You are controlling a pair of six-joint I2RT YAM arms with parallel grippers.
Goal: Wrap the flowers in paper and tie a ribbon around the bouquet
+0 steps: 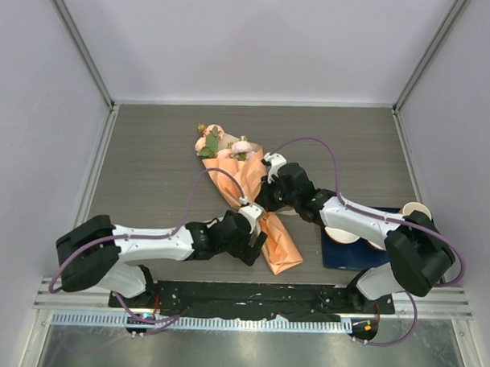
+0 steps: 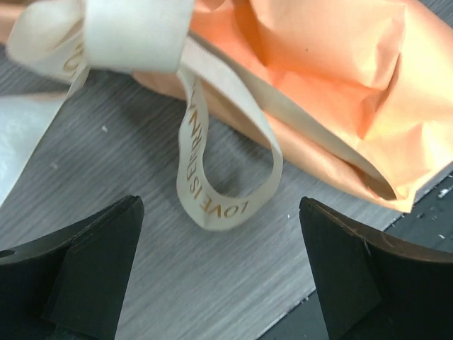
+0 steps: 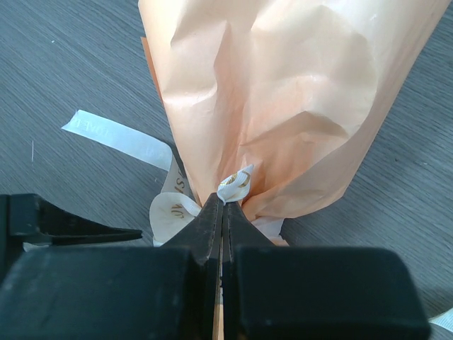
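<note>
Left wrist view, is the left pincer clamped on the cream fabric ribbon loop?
No, the left pincer stands wide open, with the flat cream fabric ribbon loop lying free between its fingers.

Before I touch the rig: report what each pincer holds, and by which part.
The right pincer pinches the ribbon at a small loop against the bouquet. The left pincer is open, holding nothing.

Bouquet (image 1: pixel 244 177) laid diagonally across table (image 1: pixel 150 148) centre; passage barred there. Its middle crowded from near side by right gripper (image 3: pixel 223 205) and left gripper (image 2: pixel 223 234). Ribbon (image 2: pixel 212 191) loop lying between spread left fingers. Near right taken by blue mat (image 1: pixel 347 255) and bowls (image 1: pixel 417 210). Open tabletop noted far left, far right.
</note>
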